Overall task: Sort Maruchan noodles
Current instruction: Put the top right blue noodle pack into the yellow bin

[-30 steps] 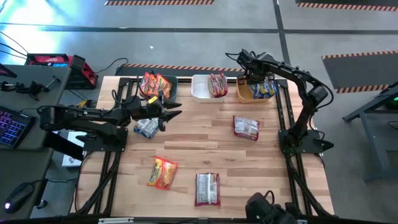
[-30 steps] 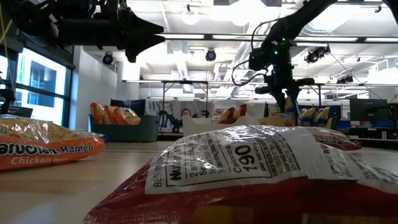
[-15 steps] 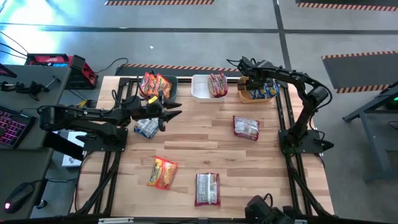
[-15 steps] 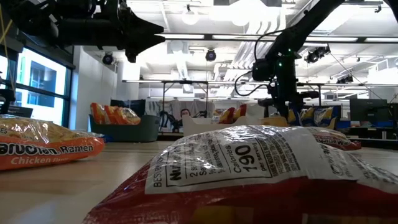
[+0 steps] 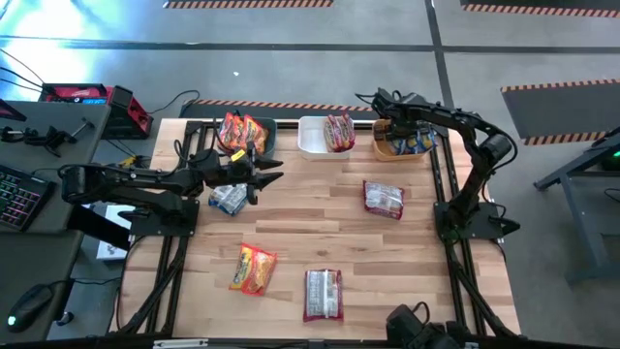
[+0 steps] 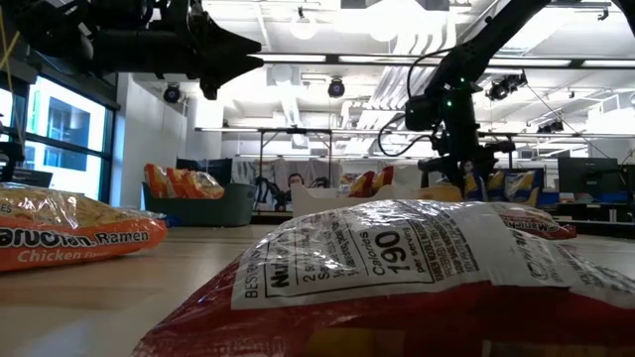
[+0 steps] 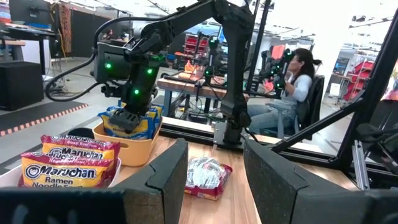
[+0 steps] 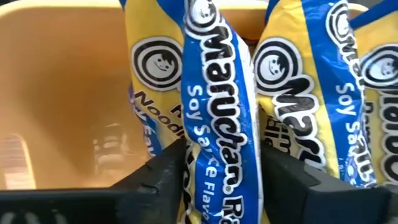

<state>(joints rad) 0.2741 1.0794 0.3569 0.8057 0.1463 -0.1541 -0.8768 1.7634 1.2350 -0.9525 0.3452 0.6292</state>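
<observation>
**Yellow-blue packet released in orange bin**

A yellow-blue packet is being released by the right gripper inside the orange bin. The left gripper is held above the table, fingers apart, near a packet.

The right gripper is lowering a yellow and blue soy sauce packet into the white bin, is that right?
Not quite: the bin is wrong. The right gripper is letting go of the yellow and blue soy sauce packet in the orange bin, not the white bin. The right wrist view shows the orange wall around the packet, and the high view places the gripper over that bin.
</observation>
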